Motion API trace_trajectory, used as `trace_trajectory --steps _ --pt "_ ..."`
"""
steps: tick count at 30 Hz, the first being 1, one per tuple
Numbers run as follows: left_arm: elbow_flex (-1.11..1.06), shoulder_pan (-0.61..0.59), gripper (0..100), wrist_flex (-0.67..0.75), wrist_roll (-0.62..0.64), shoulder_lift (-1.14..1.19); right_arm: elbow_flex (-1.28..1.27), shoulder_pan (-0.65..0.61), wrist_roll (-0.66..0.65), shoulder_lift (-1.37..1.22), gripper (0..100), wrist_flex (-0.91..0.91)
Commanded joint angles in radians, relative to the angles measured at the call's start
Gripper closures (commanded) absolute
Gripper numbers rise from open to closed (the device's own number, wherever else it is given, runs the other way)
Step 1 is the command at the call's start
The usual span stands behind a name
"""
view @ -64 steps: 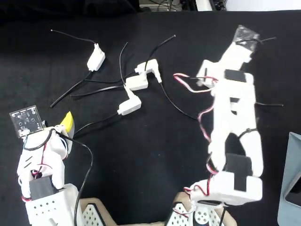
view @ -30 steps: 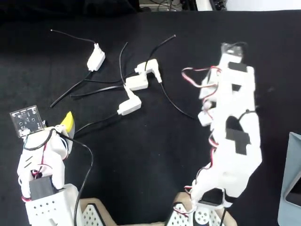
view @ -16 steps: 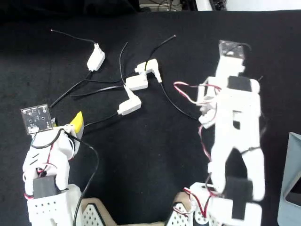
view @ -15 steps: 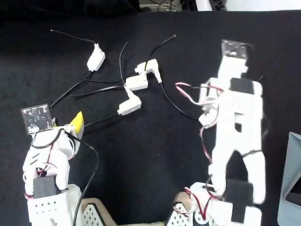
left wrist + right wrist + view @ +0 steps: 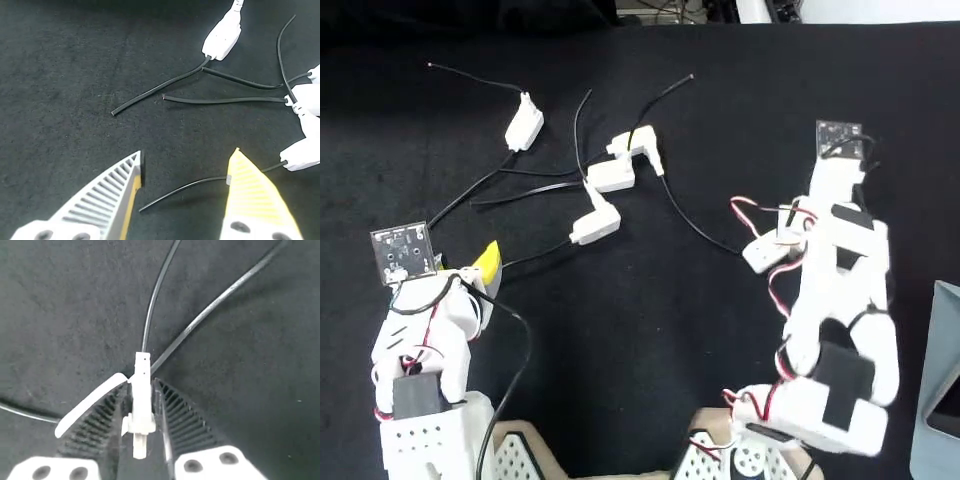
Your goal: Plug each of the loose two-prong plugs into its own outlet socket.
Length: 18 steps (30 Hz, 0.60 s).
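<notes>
My right gripper (image 5: 141, 390) is shut on a small white two-prong plug (image 5: 141, 402), which stands upright between the ribbed fingers (image 5: 182, 415); its black cord (image 5: 160, 295) runs away across the black cloth. In the high view that plug (image 5: 767, 253) shows beside the right arm. My left gripper (image 5: 186, 152) is open low over the cloth, with a thin black cord (image 5: 185, 187) lying between its grey and yellow fingers (image 5: 252, 195). Several white plug and socket pieces (image 5: 612, 177) lie mid-table, one more (image 5: 524, 125) farther left, also in the left wrist view (image 5: 222, 40).
Loose black cords (image 5: 490, 185) cross the cloth between the white pieces and my left arm (image 5: 430, 320). A grey container (image 5: 940, 380) stands at the right edge. Bare cloth (image 5: 650, 330) lies between the two arms.
My right arm's wrist has swung right and back toward its base, with the plug staying near the same spot. My left arm edged slightly toward the middle of the table.
</notes>
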State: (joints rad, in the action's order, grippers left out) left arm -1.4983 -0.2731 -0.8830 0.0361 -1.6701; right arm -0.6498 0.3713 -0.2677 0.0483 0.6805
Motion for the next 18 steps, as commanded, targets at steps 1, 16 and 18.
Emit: trace_trajectory --steps 1,16,18 --pt "0.007 0.008 73 0.014 -0.002 -0.008 -0.001 -0.021 -0.012 -0.039 98.6 -0.032" --pt "0.007 0.008 73 0.014 -0.002 -0.008 -0.159 -0.388 0.219 0.143 98.6 0.184" --pt "0.007 0.007 73 0.015 -0.002 -0.008 -0.163 -0.463 0.27 0.217 98.6 0.233"
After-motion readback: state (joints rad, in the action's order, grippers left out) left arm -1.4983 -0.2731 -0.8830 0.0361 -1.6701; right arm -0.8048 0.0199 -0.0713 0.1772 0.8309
